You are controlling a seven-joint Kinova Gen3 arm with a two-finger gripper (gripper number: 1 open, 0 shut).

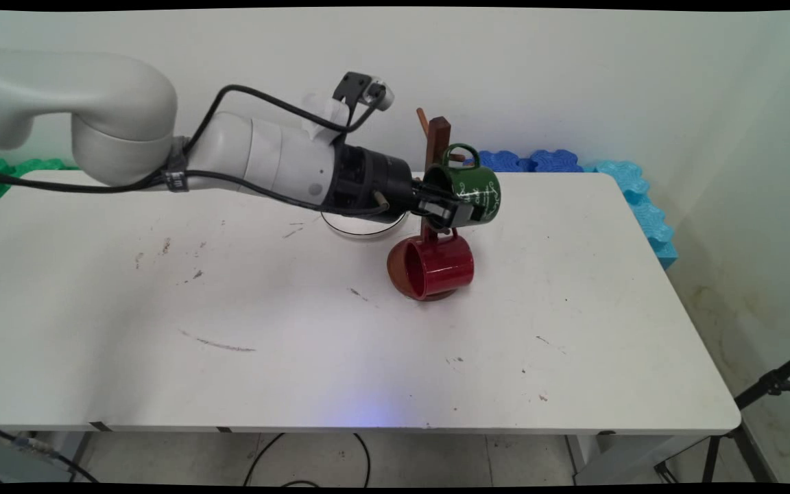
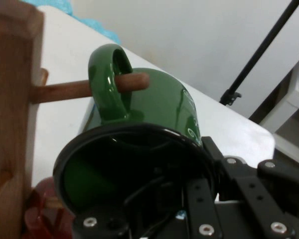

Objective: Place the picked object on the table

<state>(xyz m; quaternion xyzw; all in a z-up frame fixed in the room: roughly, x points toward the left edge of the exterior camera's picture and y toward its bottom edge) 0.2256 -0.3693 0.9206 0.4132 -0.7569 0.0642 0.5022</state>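
Holding: the tool (image 1: 451, 206) pinches the rim wall of the green mug (image 1: 472, 191), with one finger inside the mouth and the other on the outer wall.
Mug place: the green mug lies on its side just ahead of the tool, and its handle (image 2: 109, 84) is threaded over a wooden peg (image 2: 89, 87) of the mug stand (image 1: 438, 147).
Below the tool: the red mug (image 1: 431, 267) hangs on a lower peg, with its mouth turned to the arm side, close under the green mug.
Risk of sliding: the peg end shows only a little past the handle, so I think a small pull back can bring the mug off.
Risk of tipping: a sideways push on the peg can tilt the stand on the tabletop (image 1: 299, 357).
Risk of knocking: a drop can strike the red mug.
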